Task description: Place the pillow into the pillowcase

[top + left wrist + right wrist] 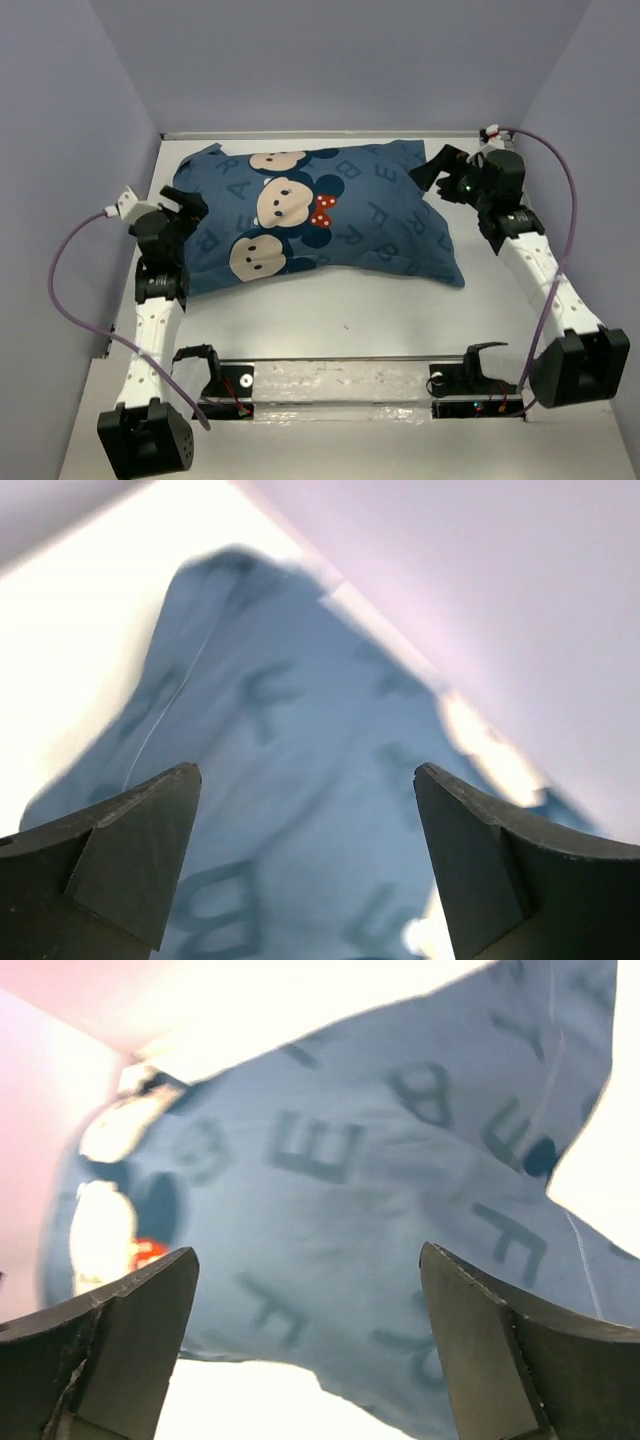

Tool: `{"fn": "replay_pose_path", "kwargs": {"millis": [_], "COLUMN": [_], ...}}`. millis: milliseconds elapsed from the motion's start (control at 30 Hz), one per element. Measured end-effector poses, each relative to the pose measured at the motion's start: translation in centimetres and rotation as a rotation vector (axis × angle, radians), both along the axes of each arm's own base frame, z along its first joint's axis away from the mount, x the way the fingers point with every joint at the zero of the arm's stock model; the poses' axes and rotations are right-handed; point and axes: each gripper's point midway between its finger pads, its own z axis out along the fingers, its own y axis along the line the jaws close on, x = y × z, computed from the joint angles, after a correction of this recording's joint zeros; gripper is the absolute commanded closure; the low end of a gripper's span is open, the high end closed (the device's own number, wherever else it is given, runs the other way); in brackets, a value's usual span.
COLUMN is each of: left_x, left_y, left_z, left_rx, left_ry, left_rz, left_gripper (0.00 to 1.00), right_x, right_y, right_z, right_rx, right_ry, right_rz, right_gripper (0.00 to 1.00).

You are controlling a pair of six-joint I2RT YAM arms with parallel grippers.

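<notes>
The dark blue pillowcase (330, 215) with letters and mouse faces lies plump across the back of the table. No white pillow shows; the case hides whatever fills it. My left gripper (186, 208) is open at the case's left end, its jaws wide apart over the blue fabric (300, 810) in the left wrist view. My right gripper (432, 172) is open at the case's upper right corner. In the right wrist view its jaws are spread wide with the lettered fabric (330, 1220) between and beyond them, holding nothing.
Pale purple-grey walls close in the table on the left, back and right. A metal rail (350, 378) with the arm mounts runs along the near edge. Purple cables (75, 290) loop beside each arm. Bare tabletop (340, 320) lies between the case and the rail.
</notes>
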Motion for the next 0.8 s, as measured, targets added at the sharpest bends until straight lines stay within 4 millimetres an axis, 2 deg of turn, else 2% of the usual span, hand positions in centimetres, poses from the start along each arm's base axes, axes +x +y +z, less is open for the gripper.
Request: {"fn": "replay_pose_path", "kwargs": {"millis": [33, 133, 167, 233, 267, 333, 400, 433, 467, 533, 567, 667, 800], "left_x": [0.0, -1.4, -2.5, -4.8, -6.8, -9.9, -13.2, -14.1, -15.1, -15.8, -15.9, -15.7, -15.6], "left_y": [0.0, -0.6, -1.3, -2.6, -3.7, -5.6, -7.4, -7.9, -8.7, -9.9, -10.4, -11.5, -12.2], "left_z": [1.8, 12.7, 17.4, 22.4, 25.4, 28.7, 31.5, 32.3, 33.1, 33.4, 33.1, 31.8, 29.9], "left_rx": [0.016, 0.111, 0.150, 0.194, 0.224, 0.262, 0.297, 0.308, 0.319, 0.334, 0.333, 0.333, 0.345], "left_ry": [-0.042, -0.249, -0.351, -0.474, -0.556, -0.658, -0.754, -0.781, -0.809, -0.827, -0.820, -0.783, -0.740], "left_rz": [-0.003, -0.047, -0.079, -0.132, -0.177, -0.253, -0.323, -0.350, -0.387, -0.455, -0.482, -0.552, -0.602], "left_gripper": [0.01, 0.01, 0.01, 0.01, 0.01, 0.01, 0.01, 0.01, 0.01, 0.01, 0.01, 0.01, 0.01], "right_x": [-0.5, -4.2, -5.6, -8.1, -10.0, -13.7, -16.9, -19.5, -20.6, -22.9, -23.0, -21.5, -17.3], "right_y": [-0.1, -1.1, -1.6, -2.2, -2.7, -3.5, -4.3, -4.9, -5.1, -5.5, -5.6, -5.3, -4.5], "right_z": [0.9, 7.1, 9.8, 14.0, 17.0, 21.5, 24.4, 26.3, 27.1, 28.3, 28.3, 27.1, 23.6], "right_rx": [0.004, 0.003, -0.002, -0.005, -0.007, 0.001, 0.010, 0.020, 0.025, 0.039, 0.040, 0.032, 0.009], "right_ry": [-0.022, -0.169, -0.235, -0.348, -0.438, -0.580, -0.685, -0.767, -0.804, -0.872, -0.877, -0.836, -0.695], "right_rz": [-0.002, -0.031, -0.046, -0.061, -0.074, -0.097, -0.123, -0.141, -0.146, -0.162, -0.162, -0.157, -0.135], "right_gripper": [0.00, 0.00, 0.00, 0.00, 0.00, 0.00, 0.00, 0.00, 0.00, 0.00, 0.00, 0.00, 0.00]}}
